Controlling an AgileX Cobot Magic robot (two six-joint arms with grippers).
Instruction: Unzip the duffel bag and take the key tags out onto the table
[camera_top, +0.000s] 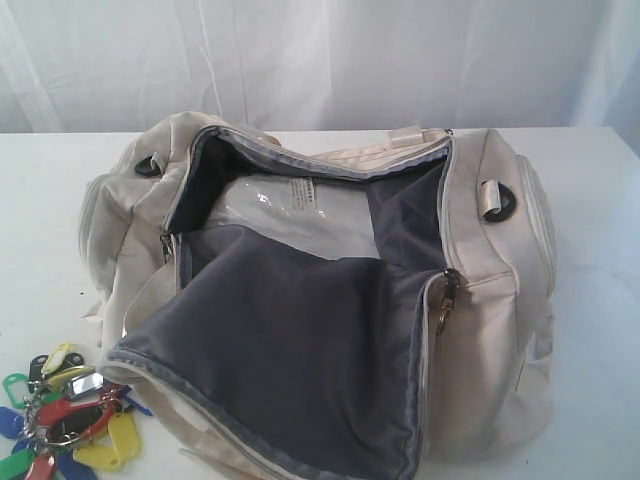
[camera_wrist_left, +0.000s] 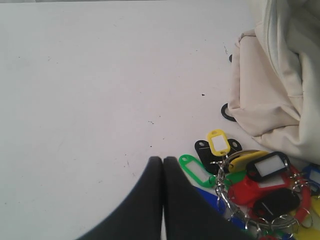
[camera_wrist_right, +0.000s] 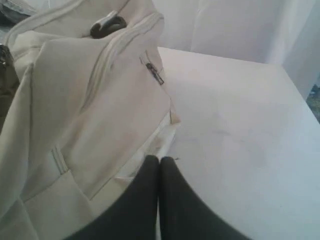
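Observation:
The cream duffel bag (camera_top: 500, 300) lies unzipped on the white table (camera_top: 40, 200), its grey-lined flap (camera_top: 300, 350) folded toward the front and a clear plastic packet (camera_top: 290, 215) showing inside. The key tags (camera_top: 70, 420) lie in a bunch on the table by the bag's front left corner, outside it. In the left wrist view the key tags (camera_wrist_left: 260, 185) rest just beside my left gripper (camera_wrist_left: 163, 161), which is shut on nothing. My right gripper (camera_wrist_right: 160, 161) is shut and empty, held back in front of the bag. Neither gripper shows in the exterior view.
A white curtain (camera_top: 320, 60) hangs behind the table. A metal ring zipper pull (camera_top: 445, 300) hangs at the opening's right edge. Bare tabletop (camera_wrist_left: 100, 90) spreads away from the tags, and more (camera_wrist_right: 240, 125) lies beside the bag's right end.

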